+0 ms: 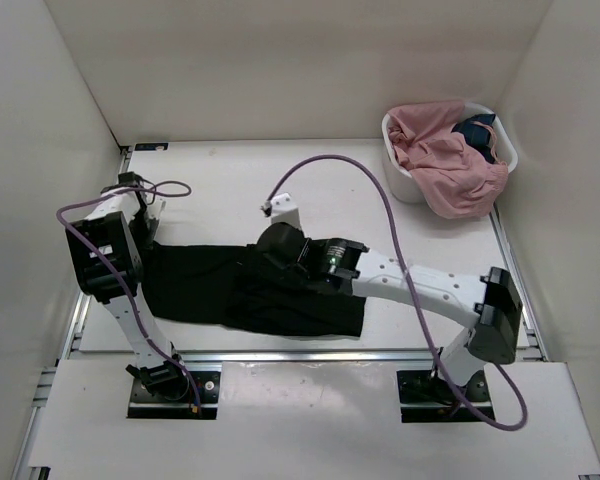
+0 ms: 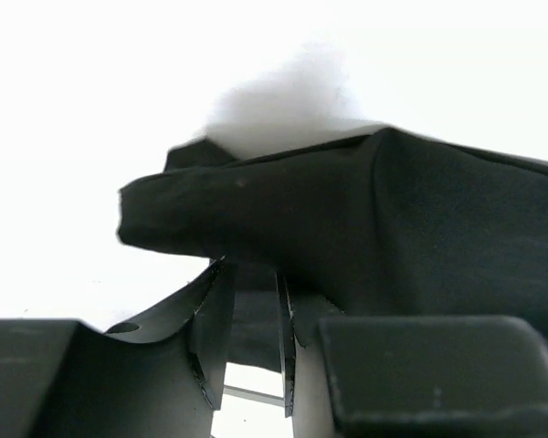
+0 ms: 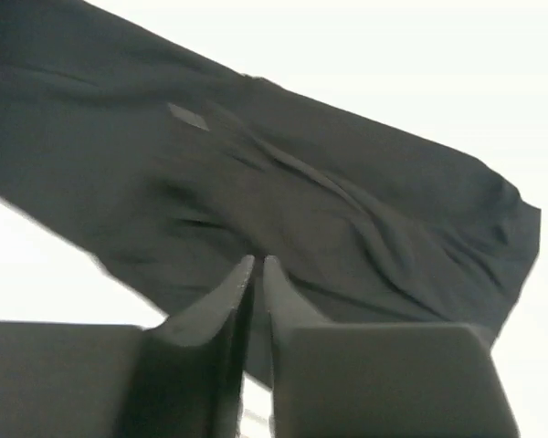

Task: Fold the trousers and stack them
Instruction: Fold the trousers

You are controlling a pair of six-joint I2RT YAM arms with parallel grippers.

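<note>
- The black trousers (image 1: 205, 285) are lying flat, stretched left to right across the near part of the white surface (image 1: 220, 190); the right half is looking thicker, as if already doubled over, so my judgement is that a fold is in hand and stacking is not yet begun
- The left pincer (image 2: 249, 269) is sitting at the left end of the garment, part open, with dark cloth showing between its fingers; it is reaching for that end, probably so it can be carried over
- The right pincer (image 3: 256, 262) is reaching over the middle of the trousers at their far edge, closed to a thin slit, its tips well above the cloth; it is not pinching any fabric
- The white basket (image 1: 405, 185) is standing at the far right corner, well apart, with pink clothes (image 1: 450, 165) spilling over its rim
</note>
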